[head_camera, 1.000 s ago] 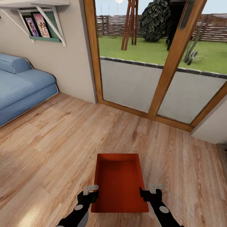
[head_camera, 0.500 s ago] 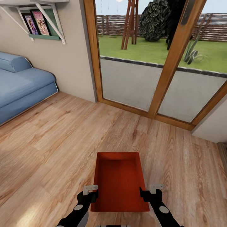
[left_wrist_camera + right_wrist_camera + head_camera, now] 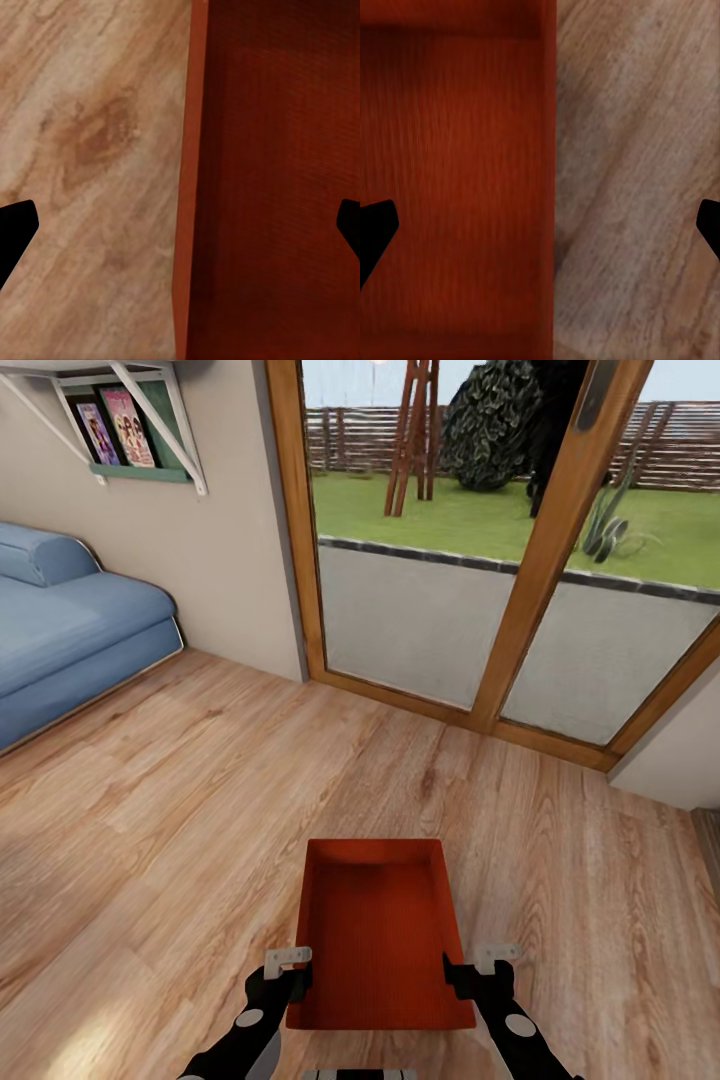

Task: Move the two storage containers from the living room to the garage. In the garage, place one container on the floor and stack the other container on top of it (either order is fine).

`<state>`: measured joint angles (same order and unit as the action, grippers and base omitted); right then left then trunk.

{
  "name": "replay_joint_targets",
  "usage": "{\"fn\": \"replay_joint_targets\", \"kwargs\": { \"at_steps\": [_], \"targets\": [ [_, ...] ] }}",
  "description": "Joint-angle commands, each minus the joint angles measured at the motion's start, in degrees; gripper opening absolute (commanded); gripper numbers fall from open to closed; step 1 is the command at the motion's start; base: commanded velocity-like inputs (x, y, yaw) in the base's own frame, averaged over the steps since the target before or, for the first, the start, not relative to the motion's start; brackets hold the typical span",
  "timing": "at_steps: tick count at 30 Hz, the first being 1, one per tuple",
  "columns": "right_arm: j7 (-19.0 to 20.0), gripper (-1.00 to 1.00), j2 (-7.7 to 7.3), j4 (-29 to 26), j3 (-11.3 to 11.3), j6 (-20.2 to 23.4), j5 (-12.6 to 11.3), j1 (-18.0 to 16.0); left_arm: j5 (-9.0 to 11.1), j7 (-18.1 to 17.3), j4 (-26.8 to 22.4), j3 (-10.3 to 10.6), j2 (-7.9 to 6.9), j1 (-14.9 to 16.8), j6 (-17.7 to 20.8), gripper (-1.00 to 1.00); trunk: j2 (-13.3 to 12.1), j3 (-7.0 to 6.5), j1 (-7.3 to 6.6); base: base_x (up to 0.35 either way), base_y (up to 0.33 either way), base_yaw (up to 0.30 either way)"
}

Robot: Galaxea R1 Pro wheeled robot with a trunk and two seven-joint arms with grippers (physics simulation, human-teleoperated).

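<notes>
Blue upholstered sofa point(image 3: 70, 630) on the far left by the wall, light wood plank floor point(image 3: 180, 810) spreading across. The left gripper point(image 3: 290, 972) straddles the left wall of the orange-red open-topped rectangular container point(image 3: 378, 930), fingers apart either side. The right gripper point(image 3: 468, 970) straddles the right wall, likewise apart. Beyond stand wood-framed glass doors point(image 3: 520, 580).

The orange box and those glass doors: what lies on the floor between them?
Nothing does. In the head view, bare wood plank floor runs from the orange box to the glass doors.
</notes>
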<state>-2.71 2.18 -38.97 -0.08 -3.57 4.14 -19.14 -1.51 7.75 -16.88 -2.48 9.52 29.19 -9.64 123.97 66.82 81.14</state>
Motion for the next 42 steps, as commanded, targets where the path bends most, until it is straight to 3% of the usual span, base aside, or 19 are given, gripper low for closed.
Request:
{"fn": "replay_joint_targets", "kwargs": {
  "at_steps": [1,15,28,36,42],
  "targets": [
    [-0.26,1.00,0.02,0.03,-0.01,-0.12,0.43,-0.02,-0.16,0.07,0.07,-0.25,0.03,0.05,-0.20,1.00,0.01,0.03,-0.01,0.000,0.000,0.000],
    [-0.28,1.00,0.02,0.03,-0.09,-0.13,0.43,-0.02,-0.18,0.07,0.09,-0.25,0.06,0.05,-0.20,1.00,0.01,0.03,-0.01,0.000,0.000,0.000],
    [-0.28,1.00,0.02,0.03,-0.06,-0.12,0.51,-0.02,-0.16,0.07,0.10,-0.25,0.06,0.07,-0.20,1.00,5.23,2.37,2.85,0.000,0.000,0.000],
    [-0.28,1.00,0.02,0.03,-0.01,-0.12,0.52,-0.02,-0.16,0.07,0.10,-0.25,0.06,0.06,-0.20,1.00,5.23,2.37,2.85,0.000,0.000,0.000],
    [-0.28,1.00,0.02,0.03,-0.01,-0.12,0.52,-0.02,-0.16,0.07,0.10,-0.25,0.06,0.04,-0.20,1.00,7.63,3.45,4.16,0.000,0.000,0.000]
  ]
}}
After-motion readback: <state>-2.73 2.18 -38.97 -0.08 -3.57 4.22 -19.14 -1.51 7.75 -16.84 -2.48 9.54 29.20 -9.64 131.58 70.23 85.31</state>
